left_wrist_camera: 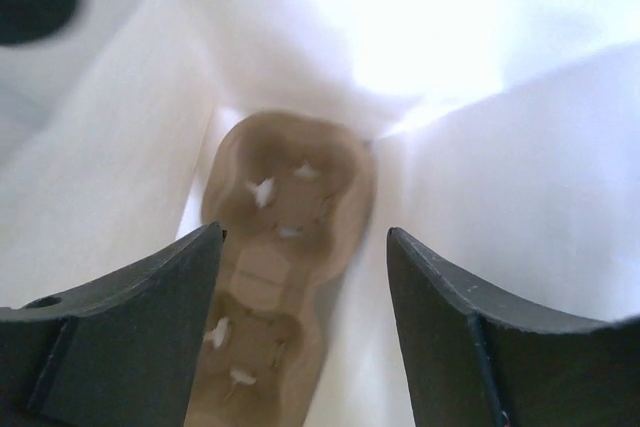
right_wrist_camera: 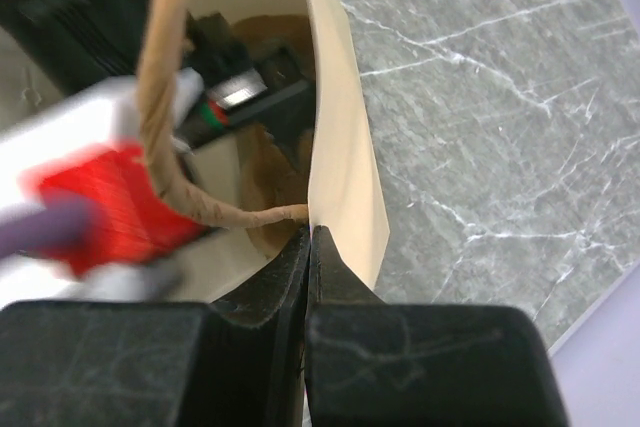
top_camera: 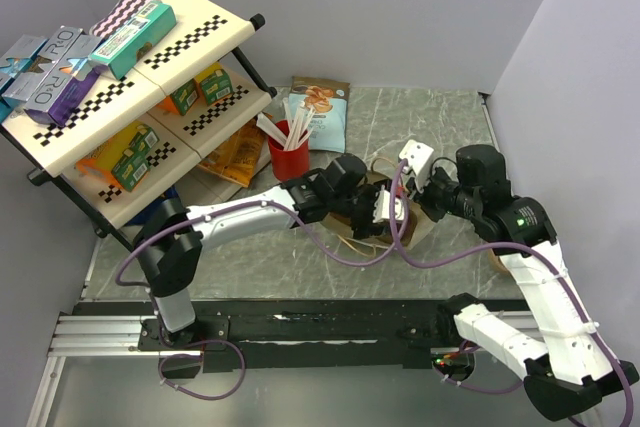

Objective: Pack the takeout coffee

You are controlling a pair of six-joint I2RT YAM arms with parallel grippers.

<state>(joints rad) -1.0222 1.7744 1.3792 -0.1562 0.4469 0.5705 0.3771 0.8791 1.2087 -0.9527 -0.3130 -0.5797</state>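
Note:
The takeout coffee is hidden or out of view in every view. A brown paper bag [top_camera: 418, 229] stands on the table, its inside white. My left gripper [top_camera: 386, 211] is down inside the bag, open and empty [left_wrist_camera: 305, 237]. Below it a tan cardboard cup carrier [left_wrist_camera: 285, 197] lies on the bag's bottom with empty cup holes. My right gripper [top_camera: 428, 189] is shut on the bag's rim [right_wrist_camera: 345, 147] next to its twisted paper handle [right_wrist_camera: 165, 117], pinching the paper wall [right_wrist_camera: 310, 232].
A red cup with white stirrers [top_camera: 288, 159] stands left of the bag. A snack pouch [top_camera: 318, 107] lies behind it. A checkered two-tier shelf [top_camera: 150, 77] with boxes and packets fills the left. Purple cables loop near the bag [top_camera: 350, 252].

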